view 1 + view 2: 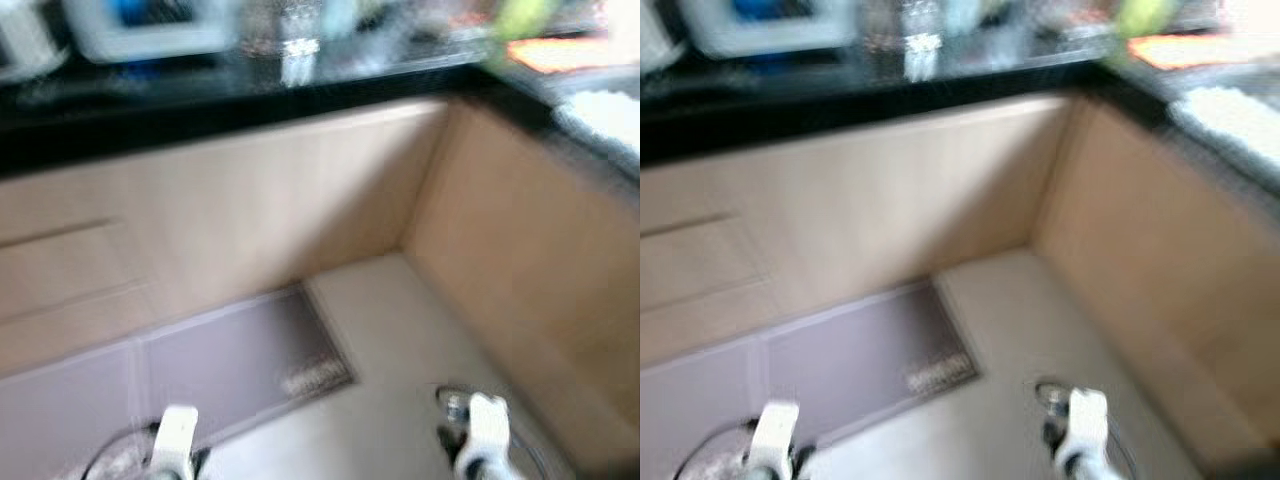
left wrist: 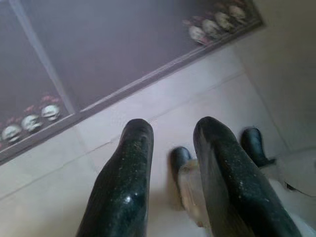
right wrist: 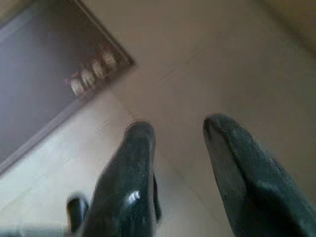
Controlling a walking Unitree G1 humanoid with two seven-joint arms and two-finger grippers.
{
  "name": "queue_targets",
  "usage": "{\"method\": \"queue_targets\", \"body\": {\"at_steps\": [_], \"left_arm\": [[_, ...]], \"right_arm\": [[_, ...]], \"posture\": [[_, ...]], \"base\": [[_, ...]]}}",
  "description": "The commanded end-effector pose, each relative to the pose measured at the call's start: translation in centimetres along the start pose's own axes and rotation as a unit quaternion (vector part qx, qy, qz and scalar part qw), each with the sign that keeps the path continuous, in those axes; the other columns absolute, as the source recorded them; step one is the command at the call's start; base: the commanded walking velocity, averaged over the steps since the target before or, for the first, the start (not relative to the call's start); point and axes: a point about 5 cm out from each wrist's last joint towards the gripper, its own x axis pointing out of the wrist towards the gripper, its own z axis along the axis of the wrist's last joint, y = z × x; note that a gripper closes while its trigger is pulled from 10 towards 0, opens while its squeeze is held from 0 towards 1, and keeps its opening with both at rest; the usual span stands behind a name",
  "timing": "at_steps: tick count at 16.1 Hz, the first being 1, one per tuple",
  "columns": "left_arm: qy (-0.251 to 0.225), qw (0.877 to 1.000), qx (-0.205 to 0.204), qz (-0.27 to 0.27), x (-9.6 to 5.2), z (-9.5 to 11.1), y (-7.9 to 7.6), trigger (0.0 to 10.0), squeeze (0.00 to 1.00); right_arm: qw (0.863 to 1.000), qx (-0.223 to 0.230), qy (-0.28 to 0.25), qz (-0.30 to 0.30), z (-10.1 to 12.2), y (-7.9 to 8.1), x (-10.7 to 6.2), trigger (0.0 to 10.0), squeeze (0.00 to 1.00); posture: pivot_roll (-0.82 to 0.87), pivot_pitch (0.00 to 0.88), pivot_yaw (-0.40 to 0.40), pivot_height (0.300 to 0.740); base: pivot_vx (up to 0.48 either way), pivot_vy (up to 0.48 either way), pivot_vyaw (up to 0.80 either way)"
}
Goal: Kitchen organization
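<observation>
Both arms are hanging low over the floor, their white wrists showing at the bottom edge of the head views, which are blurred. Seen from the left wrist, the left gripper [image 2: 173,136] is holding its two black fingers apart with nothing between them, pointing down at pale floor tiles [image 2: 207,89]. Seen from the right wrist, the right gripper [image 3: 180,131] is likewise spreading its fingers wide and gripping nothing, also aimed at the tiles.

Just beyond the fingertips, a grey floor mat [image 1: 230,365] is lying along the foot of the cabinets, one of its corners reaching toward the middle of the floor. A row of small pale figures [image 2: 217,22] is printed along the mat's long edge, and a second such row is showing farther along it in the left wrist view.

Beige cabinet fronts [image 1: 250,210] are rising behind the mat and meeting a second run of cabinets in a corner on the robot's right. A black countertop [image 1: 250,90] is running along the top of both runs. On it, near the back edge, a white and blue container [image 1: 150,25] is sitting beside some clear, glassy items [image 1: 300,45] too blurred to identify, and an orange patch [image 1: 555,50] is lying toward the right corner.
</observation>
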Motion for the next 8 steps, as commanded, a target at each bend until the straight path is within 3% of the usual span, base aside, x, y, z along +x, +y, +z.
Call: {"method": "queue_targets", "body": {"at_steps": [1,4,8], "left_arm": [[0.019,1.000,0.019,-0.004,0.2,0.0,-0.2,10.0,0.00],[-0.015,1.000,0.024,0.000,1.2,3.8,-0.6,10.0,0.00],[-0.022,1.000,0.009,0.005,1.4,4.3,-1.3,10.0,0.00]], "right_arm": [[1.000,0.008,0.009,-0.001,-0.6,0.1,-0.1,10.0,0.00],[1.000,0.029,0.001,0.002,-0.7,0.8,0.0,10.0,0.00],[1.000,0.026,0.015,0.008,-1.7,0.9,-0.2,10.0,0.00]], "posture": [[-0.09,0.024,0.039,0.740],[-0.10,0.021,0.009,0.740],[-0.08,0.034,-0.012,0.740]], "base": [[0.000,0.000,-0.77],[0.000,0.000,-0.14],[0.000,0.000,0.00]]}}
